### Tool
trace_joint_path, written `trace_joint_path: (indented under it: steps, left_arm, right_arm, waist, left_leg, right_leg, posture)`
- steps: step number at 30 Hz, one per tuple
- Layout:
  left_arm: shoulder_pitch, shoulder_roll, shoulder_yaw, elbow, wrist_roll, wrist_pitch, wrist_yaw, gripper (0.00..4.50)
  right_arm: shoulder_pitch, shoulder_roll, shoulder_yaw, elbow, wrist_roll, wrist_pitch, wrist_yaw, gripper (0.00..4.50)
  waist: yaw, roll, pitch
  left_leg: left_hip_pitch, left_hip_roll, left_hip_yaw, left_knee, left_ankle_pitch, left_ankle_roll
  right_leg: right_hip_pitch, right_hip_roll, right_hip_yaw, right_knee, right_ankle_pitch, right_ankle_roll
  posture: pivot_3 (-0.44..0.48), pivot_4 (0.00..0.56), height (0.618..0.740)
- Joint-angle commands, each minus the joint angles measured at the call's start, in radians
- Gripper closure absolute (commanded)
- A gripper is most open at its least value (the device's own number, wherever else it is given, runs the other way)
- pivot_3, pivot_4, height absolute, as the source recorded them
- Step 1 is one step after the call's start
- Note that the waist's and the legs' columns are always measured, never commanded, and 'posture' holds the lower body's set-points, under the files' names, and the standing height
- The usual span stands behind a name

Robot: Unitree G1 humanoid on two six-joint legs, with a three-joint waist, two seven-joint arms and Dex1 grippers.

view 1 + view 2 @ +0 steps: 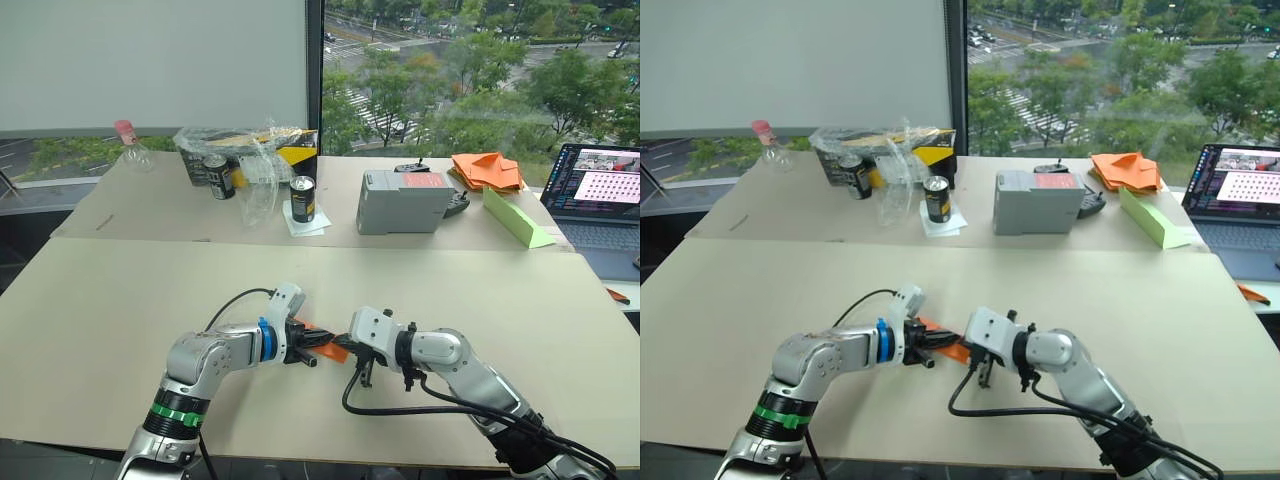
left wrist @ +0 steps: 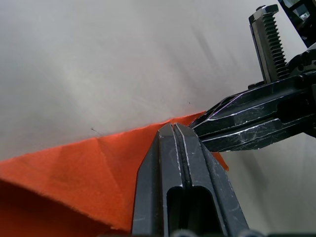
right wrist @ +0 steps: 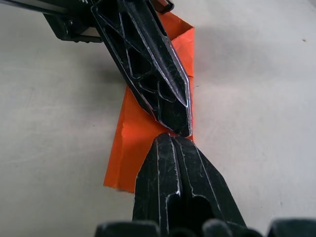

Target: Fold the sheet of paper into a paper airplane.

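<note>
The sheet of paper, bright orange and folded into a narrow strip, is held just over the beige table near its front middle. My two grippers meet over it tip to tip. From the left comes the left gripper, fingers shut, its tip pinching the strip. The right gripper reaches in from the right, also shut, with its tip on the strip's edge. In the right wrist view the left gripper lies along the paper's length. The left pair of fingers has paper between it.
On the far table stand a grey box, two cans, plastic bags, a heap of orange paper pieces and a light-green wedge. A laptop sits at the far right.
</note>
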Motion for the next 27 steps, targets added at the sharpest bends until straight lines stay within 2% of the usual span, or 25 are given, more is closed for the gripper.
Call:
trace_joint_path:
  steps: [1,8,18,27]
  left_arm:
    - [0.012,0.025,0.005,0.038,0.04,-0.027,0.012,4.5]
    - [0.031,0.06,0.039,0.069,0.044,-0.057,0.016,4.5]
    - [0.121,0.11,0.097,0.0,0.02,-0.039,0.028,4.5]
    - [0.111,0.107,0.171,0.026,0.018,-0.037,0.052,4.5]
  right_arm:
    - [0.02,-0.005,0.013,0.024,-0.029,0.028,0.0,4.48]
    - [0.016,-0.006,0.016,0.023,-0.027,0.031,0.008,4.48]
    - [0.001,-0.007,0.022,0.043,-0.029,0.018,0.022,4.48]
    - [-0.011,-0.004,0.026,0.063,-0.034,0.003,0.034,4.48]
  waist:
    - [0.0,0.0,0.0]
    - [-0.002,0.0,0.0]
    - [-0.005,0.001,0.0]
    - [-0.004,0.001,-0.001]
  left_leg:
    - [0.0,0.0,0.0,0.0,0.0,0.0]
    - [0.001,0.0,0.0,0.0,0.0,0.0]
    - [0.002,0.001,0.0,-0.001,0.0,0.0]
    - [0.002,0.001,0.0,-0.001,0.0,0.0]
  right_leg:
    - [0.0,0.0,0.0,0.0,0.0,0.0]
    - [0.0,0.0,0.0,0.0,0.0,0.0]
    - [0.0,0.0,0.0,0.0,0.0,0.0]
    - [0.001,0.001,0.0,0.0,0.0,0.0]
  posture:
    - [0.0,0.15,0.74]
    - [0.0,0.15,0.74]
    - [0.0,0.15,0.74]
    - [0.0,0.15,0.74]
